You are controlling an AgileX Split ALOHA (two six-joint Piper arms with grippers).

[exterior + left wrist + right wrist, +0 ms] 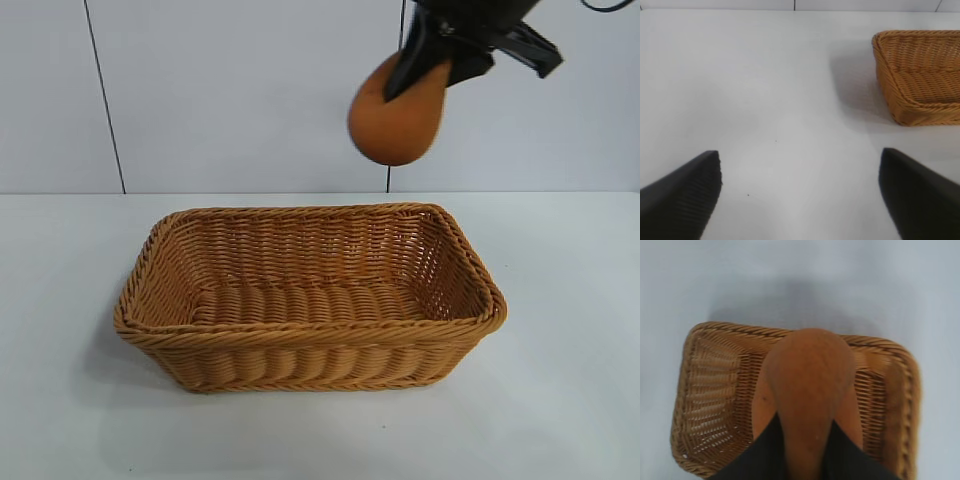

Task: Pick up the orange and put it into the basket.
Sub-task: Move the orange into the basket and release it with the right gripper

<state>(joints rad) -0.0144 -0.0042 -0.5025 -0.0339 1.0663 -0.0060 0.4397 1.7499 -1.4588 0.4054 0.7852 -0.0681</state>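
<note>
Nearest in the left wrist view, the left gripper (800, 195) hangs over bare white counter (775, 100), jaws wide apart, the basket (920, 75) off to one side. The exterior view shows the right gripper (430, 65) clamped on the orange (395, 120), high above the basket's far rim. The right wrist view alone looks down past the orange (807, 385) into the basket (710, 405).

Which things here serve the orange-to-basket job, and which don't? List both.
In the job:
- orange, held in the air
- right hand, shut on the orange
- basket, with nothing in it

Not in the job:
- left hand, open, parked off to the side
- table
</note>
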